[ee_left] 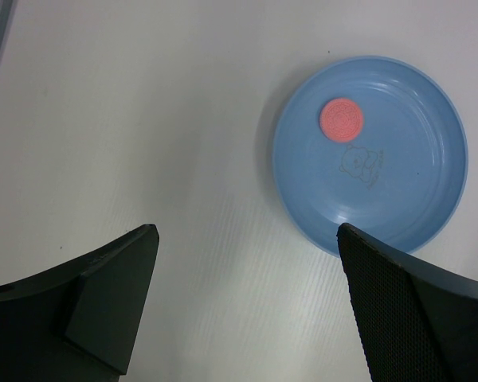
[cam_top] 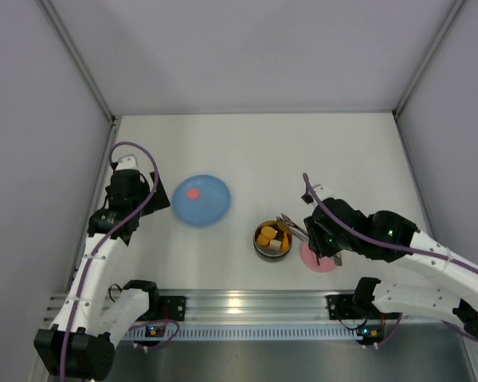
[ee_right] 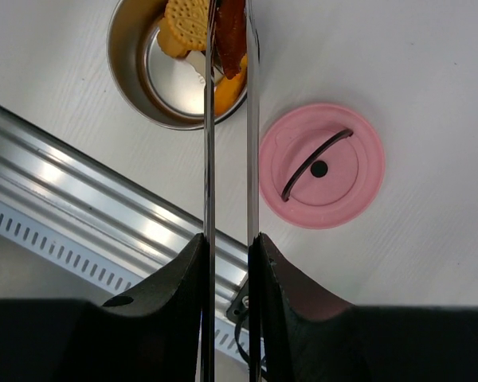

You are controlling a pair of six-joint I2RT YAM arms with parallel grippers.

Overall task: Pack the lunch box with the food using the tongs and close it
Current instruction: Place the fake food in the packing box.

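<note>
The lunch box (cam_top: 272,239) is a small steel bowl holding orange and yellow food (cam_top: 267,235). Its pink lid (cam_top: 319,257) lies flat on the table just to its right. My right gripper (cam_top: 317,235) is shut on the tongs (cam_top: 293,226), whose tips reach over the bowl. In the right wrist view the tongs (ee_right: 209,159) pinch a dark red-brown piece (ee_right: 231,32) above the bowl (ee_right: 123,72), beside a biscuit (ee_right: 187,24); the lid (ee_right: 322,165) lies to the right. One pink piece (ee_left: 341,118) lies on the blue plate (ee_left: 398,191). My left gripper (ee_left: 247,231) hangs open and empty beside that plate.
An aluminium rail (cam_top: 247,306) runs along the table's near edge, close in front of the bowl and lid. White walls enclose the table on three sides. The blue plate (cam_top: 201,200) lies left of the bowl, next to my left gripper (cam_top: 158,202).
</note>
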